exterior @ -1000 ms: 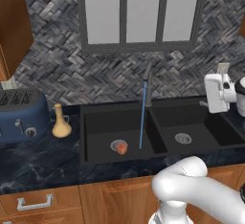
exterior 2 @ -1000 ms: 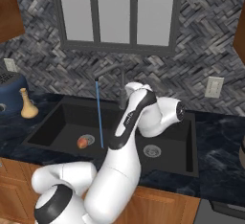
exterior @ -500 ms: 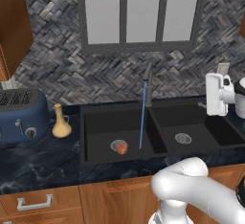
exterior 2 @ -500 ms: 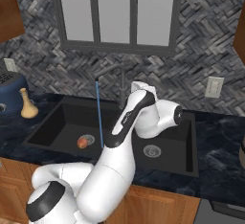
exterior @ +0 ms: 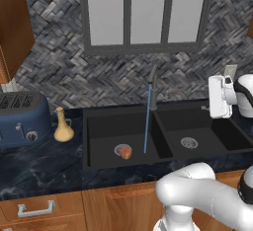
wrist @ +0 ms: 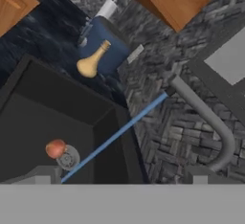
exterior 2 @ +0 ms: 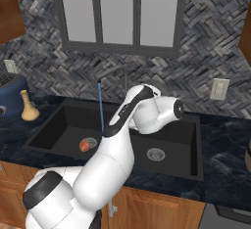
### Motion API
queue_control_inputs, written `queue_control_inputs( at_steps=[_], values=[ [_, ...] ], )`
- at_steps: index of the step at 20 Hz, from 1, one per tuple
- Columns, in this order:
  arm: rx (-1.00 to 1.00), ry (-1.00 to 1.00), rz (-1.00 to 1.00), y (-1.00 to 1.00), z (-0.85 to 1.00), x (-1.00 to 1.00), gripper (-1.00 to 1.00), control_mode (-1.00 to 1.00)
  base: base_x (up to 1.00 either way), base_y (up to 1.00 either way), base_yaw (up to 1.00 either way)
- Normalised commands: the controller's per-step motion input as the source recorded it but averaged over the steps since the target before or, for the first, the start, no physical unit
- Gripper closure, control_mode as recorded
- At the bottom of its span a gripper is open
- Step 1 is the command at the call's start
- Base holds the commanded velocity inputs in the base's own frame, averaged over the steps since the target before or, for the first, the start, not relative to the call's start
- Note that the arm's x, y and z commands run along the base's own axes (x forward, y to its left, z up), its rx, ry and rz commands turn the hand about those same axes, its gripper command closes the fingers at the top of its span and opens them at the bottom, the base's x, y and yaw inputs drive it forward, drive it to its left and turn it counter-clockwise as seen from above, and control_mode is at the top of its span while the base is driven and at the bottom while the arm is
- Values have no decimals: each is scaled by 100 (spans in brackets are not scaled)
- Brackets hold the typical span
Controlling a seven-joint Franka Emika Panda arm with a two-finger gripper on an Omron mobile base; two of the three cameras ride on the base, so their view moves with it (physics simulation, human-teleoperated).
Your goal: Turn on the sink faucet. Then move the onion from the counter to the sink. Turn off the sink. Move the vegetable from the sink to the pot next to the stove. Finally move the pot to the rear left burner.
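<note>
Showing onion (wrist: 55,148) beside drain (wrist: 67,159), hand cam

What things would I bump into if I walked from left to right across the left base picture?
Toaster → tan vase → onion in the sink's left basin → blue water stream → faucet → right basin drain → robot's white hand.
</note>
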Motion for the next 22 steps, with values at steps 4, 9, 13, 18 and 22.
queue_control_inputs(
  at_steps=[4,9,13,18,22],
  values=[
    [15,44,-7,0,-22,32,-100,-100,0,0,0],
    [14,18,-2,-9,-33,9,-100,-100,0,0,0],
    [6,6,0,-4,-22,23,-100,-100,0,0,0],
    [6,5,0,0,-6,32,-100,-100,0,0,0],
    [5,5,0,0,0,39,-100,-100,0,0,0]
  ],
)
